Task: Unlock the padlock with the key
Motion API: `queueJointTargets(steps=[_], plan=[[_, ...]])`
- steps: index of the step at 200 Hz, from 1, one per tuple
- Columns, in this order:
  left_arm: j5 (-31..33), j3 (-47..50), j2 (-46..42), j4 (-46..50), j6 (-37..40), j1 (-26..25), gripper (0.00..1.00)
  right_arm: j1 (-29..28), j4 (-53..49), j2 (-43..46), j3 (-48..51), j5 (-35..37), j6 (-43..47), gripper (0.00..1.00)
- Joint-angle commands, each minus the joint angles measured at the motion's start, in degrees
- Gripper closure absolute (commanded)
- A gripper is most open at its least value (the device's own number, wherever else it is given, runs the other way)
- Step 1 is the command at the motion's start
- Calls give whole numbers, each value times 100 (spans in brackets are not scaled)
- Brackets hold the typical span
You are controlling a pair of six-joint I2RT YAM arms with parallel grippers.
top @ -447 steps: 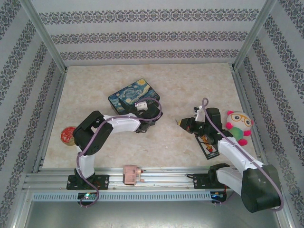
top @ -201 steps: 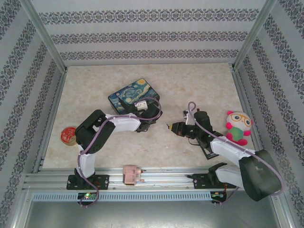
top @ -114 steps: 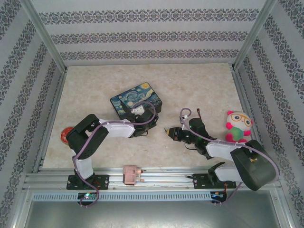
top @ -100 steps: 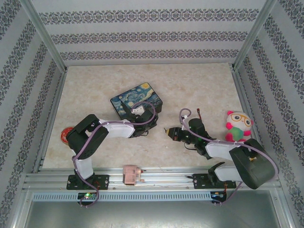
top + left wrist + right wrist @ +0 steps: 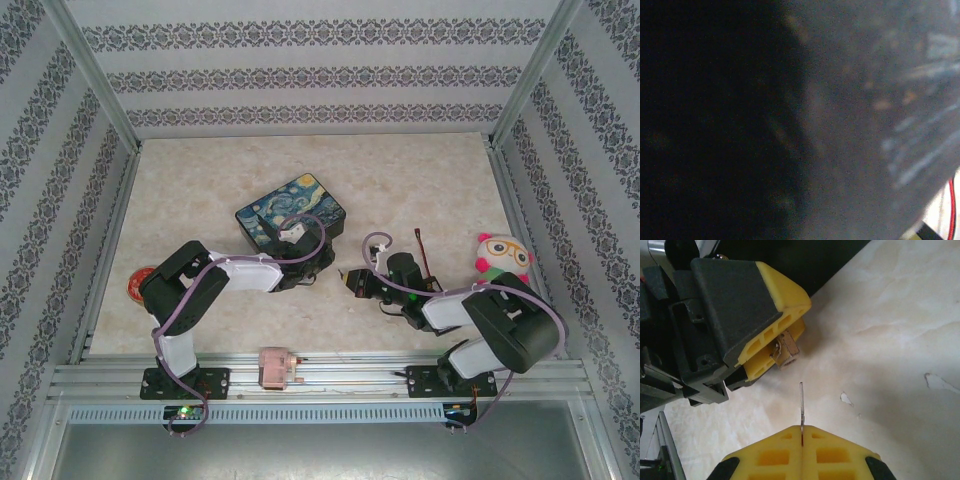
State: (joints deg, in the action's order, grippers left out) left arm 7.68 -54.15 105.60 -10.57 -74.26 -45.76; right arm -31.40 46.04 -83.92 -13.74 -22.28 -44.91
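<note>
Right wrist view: right gripper (image 5: 802,432) pinched tight on the key (image 5: 802,404), blade aimed at 12 o'clock, just short of the padlock (image 5: 785,353) at 11 o'clock, which the left gripper (image 5: 786,339) grips narrowly, apparently steadying it for insertion.

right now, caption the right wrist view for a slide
Right gripper aims the key at the padlock held by the left gripper.

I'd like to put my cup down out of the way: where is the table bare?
Bare: the far strip of table between the back wall and the painted box. Crowded: the middle, where the left arm and right arm meet.
</note>
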Motion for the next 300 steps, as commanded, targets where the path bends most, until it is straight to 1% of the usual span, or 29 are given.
queueJointTargets(steps=[1, 126, 222, 300], plan=[[-157, 73, 31, -691, -436, -56, 100, -85, 547, -153, -16, 182, -43, 100], [-285, 84, 163, -964, -529, -30, 100, -213, 1234, -770, -109, 13, -304, 100], [-341, 167, 85, -938, -484, -21, 100, -218, 1507, -879, -118, 292, -371, 100], [-425, 200, 100, -1044, -484, -21, 100, -191, 1866, -1178, -211, 269, -541, 100]])
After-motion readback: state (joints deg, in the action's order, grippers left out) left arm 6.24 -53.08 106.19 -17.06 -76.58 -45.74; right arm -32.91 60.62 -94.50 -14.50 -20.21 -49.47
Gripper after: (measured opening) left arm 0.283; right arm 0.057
